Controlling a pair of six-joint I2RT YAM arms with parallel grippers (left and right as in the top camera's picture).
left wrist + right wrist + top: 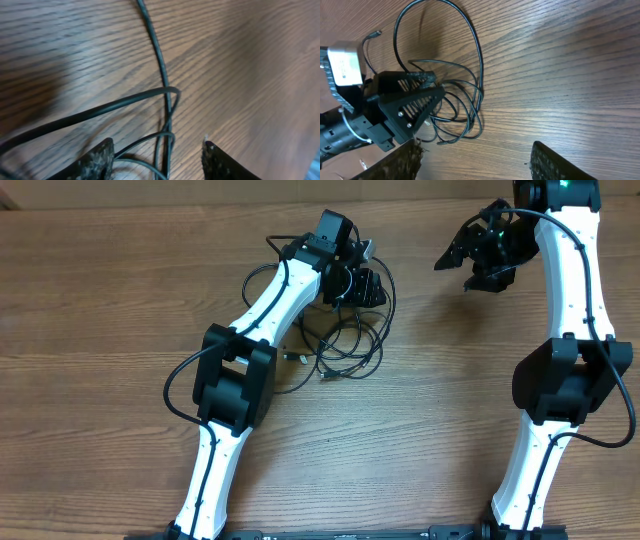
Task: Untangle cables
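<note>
Dark fingertips [97,160] of the left pincer [155,161] fill the lower edge of its wrist view. The frame cuts them off, so only their rough tips show. They stand apart, released, and thin strands of the cables [165,92] run into the gap between them. Whether a tip touches a strand, I cannot tell.

From above, the left pincer [362,280] sits over the far part of the cables [350,345] and hides it, so how the cords cross there is not visible. The bundle lies in the far half of the surface [100,300], about midway between its left and right edges. Loose loops spread from it toward the near edge, and the left arm [270,300] covers some of them. How many cords there are is hard to count. One plug [298,358] lies just beside the arm, very small in the picture.

The right pincer [455,268] is near the far edge, to the right of the cables and well apart from them. In its wrist view its fingertips [405,162] are also cut at the lower edge. This pincer [477,165] is released, with only bare wood between the tips. The same view shows the cables [470,85] as overlapping loops, partly behind the left pincer [412,102].
</note>
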